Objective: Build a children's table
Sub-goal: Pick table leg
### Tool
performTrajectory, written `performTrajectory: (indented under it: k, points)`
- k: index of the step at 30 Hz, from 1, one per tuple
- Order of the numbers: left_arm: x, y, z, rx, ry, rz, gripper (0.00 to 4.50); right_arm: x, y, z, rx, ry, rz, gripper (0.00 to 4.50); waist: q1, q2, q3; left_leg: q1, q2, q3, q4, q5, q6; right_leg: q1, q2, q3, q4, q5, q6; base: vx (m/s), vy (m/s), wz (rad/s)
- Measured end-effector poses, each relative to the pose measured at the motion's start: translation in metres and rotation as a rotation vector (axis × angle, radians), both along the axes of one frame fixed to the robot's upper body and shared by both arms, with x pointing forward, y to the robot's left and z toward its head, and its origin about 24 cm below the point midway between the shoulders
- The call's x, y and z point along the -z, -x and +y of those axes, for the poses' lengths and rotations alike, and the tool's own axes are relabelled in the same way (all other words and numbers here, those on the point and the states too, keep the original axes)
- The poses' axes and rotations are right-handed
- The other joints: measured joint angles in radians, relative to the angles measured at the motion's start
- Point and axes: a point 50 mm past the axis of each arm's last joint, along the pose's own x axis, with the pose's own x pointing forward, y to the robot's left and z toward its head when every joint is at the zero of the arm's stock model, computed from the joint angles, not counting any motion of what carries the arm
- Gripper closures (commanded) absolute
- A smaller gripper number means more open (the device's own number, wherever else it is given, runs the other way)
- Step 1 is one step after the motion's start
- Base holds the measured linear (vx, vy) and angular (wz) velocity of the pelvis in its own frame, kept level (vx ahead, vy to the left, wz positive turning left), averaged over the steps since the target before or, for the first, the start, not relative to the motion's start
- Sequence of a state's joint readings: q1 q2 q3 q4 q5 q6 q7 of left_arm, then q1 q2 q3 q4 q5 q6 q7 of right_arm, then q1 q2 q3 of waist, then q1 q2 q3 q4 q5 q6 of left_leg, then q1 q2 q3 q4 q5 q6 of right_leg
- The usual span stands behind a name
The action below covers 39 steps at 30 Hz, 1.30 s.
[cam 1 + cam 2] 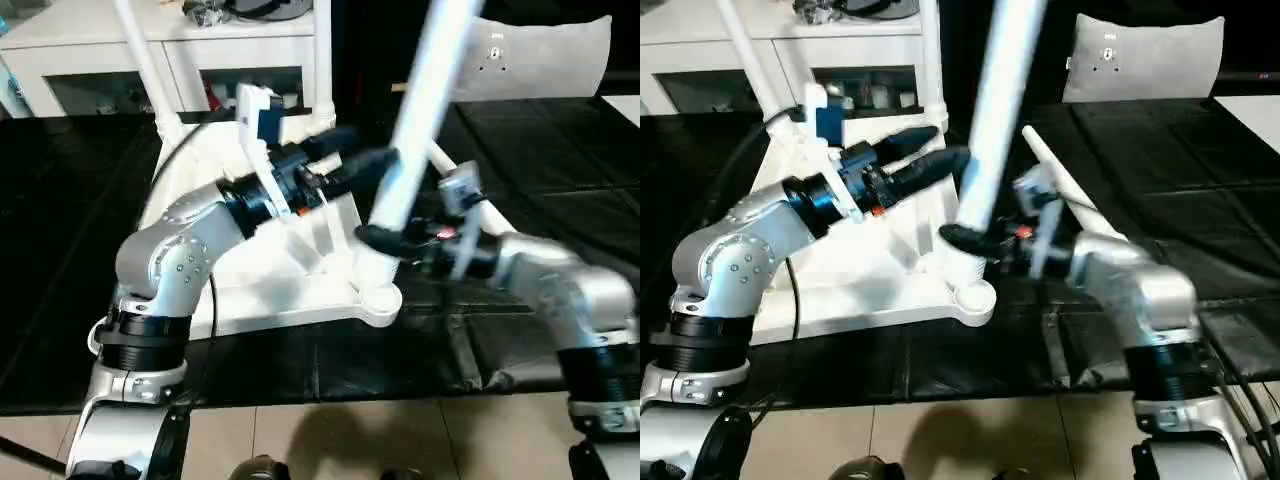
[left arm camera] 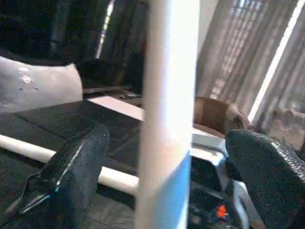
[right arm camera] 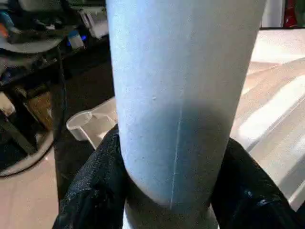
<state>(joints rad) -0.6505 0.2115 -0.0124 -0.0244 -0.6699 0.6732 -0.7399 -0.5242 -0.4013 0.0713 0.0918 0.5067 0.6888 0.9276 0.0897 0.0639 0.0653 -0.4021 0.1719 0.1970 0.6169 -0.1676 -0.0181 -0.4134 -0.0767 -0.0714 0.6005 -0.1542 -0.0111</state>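
The children's table top (image 1: 262,292) lies upside down on the black work surface. Two white legs (image 1: 145,60) (image 1: 322,50) stand upright in its far corners. My right gripper (image 1: 388,238) is shut on the lower part of a third leg (image 1: 425,90), which tilts up and to the right. Its lower end hangs just above the near right corner socket (image 1: 973,295). My left gripper (image 1: 950,143) is open, one finger on each side of that leg (image 2: 169,95) without touching it. Another leg (image 1: 1065,180) lies on the surface behind my right arm.
A white cabinet (image 1: 100,50) with glass doors stands behind the work surface. A grey pad (image 1: 545,55) lies at the back right. Tiled floor (image 1: 400,440) runs along the near edge of the black surface (image 1: 60,250).
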Motion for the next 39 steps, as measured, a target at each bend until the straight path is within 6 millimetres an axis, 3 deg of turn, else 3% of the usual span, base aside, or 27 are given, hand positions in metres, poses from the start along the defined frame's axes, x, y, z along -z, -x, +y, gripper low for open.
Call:
performTrajectory:
  k: [4, 16, 29, 33, 39]
  points:
    - [0.015, -0.001, -0.007, -0.021, -0.067, 0.021, 0.0, 0.002, 0.002, 0.005, -0.041, 0.024, -0.022, 2.59, 0.0, -0.001, 0.0, 0.0, 0.0, 0.0, 0.0, 0.0, 0.0, 0.0, 0.0, 0.0, 0.0, 0.0, 0.0, 0.0, 0.0, 0.0]
    - [0.009, 0.013, -0.014, 0.089, 0.079, 0.032, 0.0, 0.007, 0.002, 0.013, -0.057, 0.092, -0.076, 2.59, -0.003, -0.003, 0.0, 0.0, 0.0, 0.0, 0.0, 0.0, 0.0, 0.0, 0.0, 0.0, 0.001, 0.0, 0.0, 0.0, 0.0, 0.0]
    - [0.012, 0.014, -0.022, 0.09, 0.059, 0.019, 0.0, 0.009, 0.0, 0.014, -0.028, 0.117, -0.091, 2.59, -0.003, -0.004, 0.0, 0.0, 0.0, 0.0, 0.0, 0.0, 0.0, 0.0, 0.0, 0.001, 0.0, 0.0, 0.0, 0.0, 0.0, 0.0]
    - [0.014, 0.007, -0.013, 0.046, 0.076, 0.027, 0.0, 0.013, -0.005, 0.018, 0.055, 0.103, -0.088, 2.59, -0.006, -0.007, -0.002, 0.0, 0.0, 0.0, 0.0, 0.0, 0.0, 0.0, 0.0, 0.001, 0.001, 0.0, 0.0, 0.0, 0.0, 0.0]
    - [0.016, 0.006, 0.026, 0.023, 0.048, 0.025, 0.0, 0.02, -0.009, -0.007, 0.272, 0.081, -0.032, 2.6, -0.006, -0.007, -0.002, 0.0, 0.0, 0.0, 0.0, 0.0, 0.0, 0.0, 0.0, 0.001, 0.001, 0.0, 0.0, 0.0, 0.0, 0.0]
